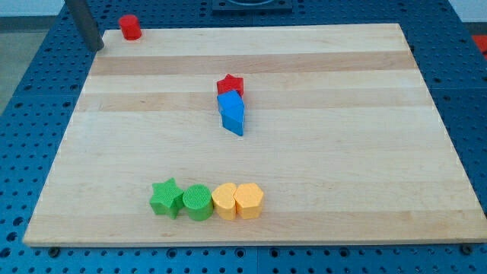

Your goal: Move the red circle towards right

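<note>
A red circle [130, 27] sits at the wooden board's [342, 152] top edge, near its top-left corner, with long bare wood to the view's right. My tip [97, 47], a bare rod holding nothing, stands just left of the circle, at the board's corner. Mid-board, a red star [230, 84] touches a blue block [231, 113]. Near the bottom edge, a green star [166, 198], green circle [198, 202], and two yellow blocks [224, 201] [249, 199] form a touching row.
</note>
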`<move>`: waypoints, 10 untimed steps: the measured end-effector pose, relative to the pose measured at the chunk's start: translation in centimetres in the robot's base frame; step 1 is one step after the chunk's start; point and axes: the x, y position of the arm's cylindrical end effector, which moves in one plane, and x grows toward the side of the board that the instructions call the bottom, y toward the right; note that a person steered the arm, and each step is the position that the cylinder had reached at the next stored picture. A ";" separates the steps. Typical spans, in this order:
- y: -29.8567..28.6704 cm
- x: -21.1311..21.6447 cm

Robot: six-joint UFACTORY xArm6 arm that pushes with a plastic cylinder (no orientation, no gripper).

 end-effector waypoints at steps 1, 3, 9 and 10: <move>-0.1 -0.4; 0.0 -5.0; 11.1 0.2; 9.8 0.0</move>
